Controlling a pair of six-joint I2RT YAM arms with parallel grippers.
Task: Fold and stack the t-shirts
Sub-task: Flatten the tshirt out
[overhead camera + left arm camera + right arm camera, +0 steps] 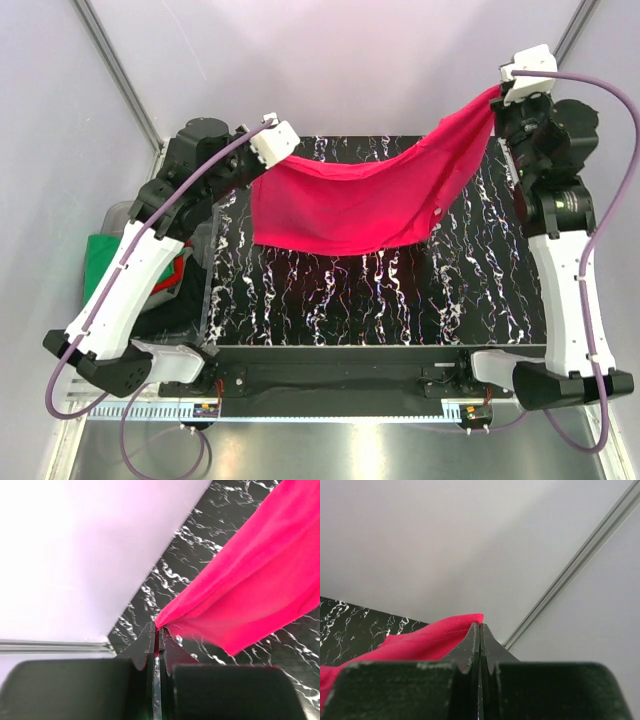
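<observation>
Crimson t-shirt (350, 205) hangs stretched between both arms above the black marbled table (380, 300). It sags in the middle with the right end held higher than the left. I can't tell if the low edge touches the tabletop. Left gripper (159, 630) has its jaws closed tight on a bunched corner of the cloth, and the fabric fans out from the pinch. Right gripper (480, 626) is also clamped, with a thin stitched edge of the shirt caught between the tips. A green shirt (100, 255) with a bit of red cloth (178, 268) beside it sits off the left side of the table, not yet handled. The fabric looks light, thin and floppy. It drapes and creases freely, so it won't hold a shape and should be laid flat before any fold. Best holds are probably hems or shoulder corners, pinched through both layers. A single-layer grab would likely let it twist or slip.
</observation>
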